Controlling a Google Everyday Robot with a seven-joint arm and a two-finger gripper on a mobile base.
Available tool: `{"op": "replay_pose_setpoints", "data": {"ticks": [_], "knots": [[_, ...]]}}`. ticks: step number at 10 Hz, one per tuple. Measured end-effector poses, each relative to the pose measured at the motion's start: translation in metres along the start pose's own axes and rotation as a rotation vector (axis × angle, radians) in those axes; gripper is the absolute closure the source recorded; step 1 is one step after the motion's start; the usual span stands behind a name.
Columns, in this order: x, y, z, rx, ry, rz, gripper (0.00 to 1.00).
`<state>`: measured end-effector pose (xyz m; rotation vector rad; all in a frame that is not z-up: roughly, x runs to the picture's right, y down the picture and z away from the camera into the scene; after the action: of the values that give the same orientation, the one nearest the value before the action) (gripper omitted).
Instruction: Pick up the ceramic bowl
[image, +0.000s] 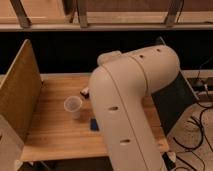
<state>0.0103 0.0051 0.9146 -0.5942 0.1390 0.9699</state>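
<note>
The orange-red ceramic bowl does not show; it is either out of view or hidden behind my arm. A small translucent plastic cup (73, 105) stands upright on the wooden table (50, 135), left of centre. My big white arm (132, 100) fills the middle of the view and covers the table's right half. My gripper is not in view; it lies somewhere beyond the arm's far end, behind the arm.
A tall wooden board (20, 95) stands along the table's left side. A small blue thing (93, 124) and a small dark-and-white thing (85, 91) peek out at the arm's left edge. A dark panel (172, 107) and cables (200, 130) are at the right.
</note>
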Motion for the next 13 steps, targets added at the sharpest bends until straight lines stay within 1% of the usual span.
{"op": "replay_pose_setpoints", "data": {"ticks": [1,2,3,4,5,7,8,9,11,13], "knots": [[0.001,-0.004,0.007,-0.068,-0.028,0.010,0.20],[0.003,-0.007,0.011,-0.107,-0.039,0.015,0.20],[0.010,-0.017,0.019,-0.136,-0.033,0.022,0.20],[0.017,-0.025,0.027,-0.152,-0.018,0.024,0.20],[0.023,-0.033,0.037,-0.163,0.006,0.020,0.20],[0.022,-0.037,0.048,-0.172,0.034,0.002,0.20],[0.019,-0.039,0.050,-0.167,0.044,-0.016,0.20],[0.015,-0.039,0.048,-0.158,0.048,-0.031,0.20],[0.005,-0.039,0.042,-0.125,0.059,-0.069,0.20],[0.005,-0.039,0.040,-0.103,0.081,-0.085,0.20]]}}
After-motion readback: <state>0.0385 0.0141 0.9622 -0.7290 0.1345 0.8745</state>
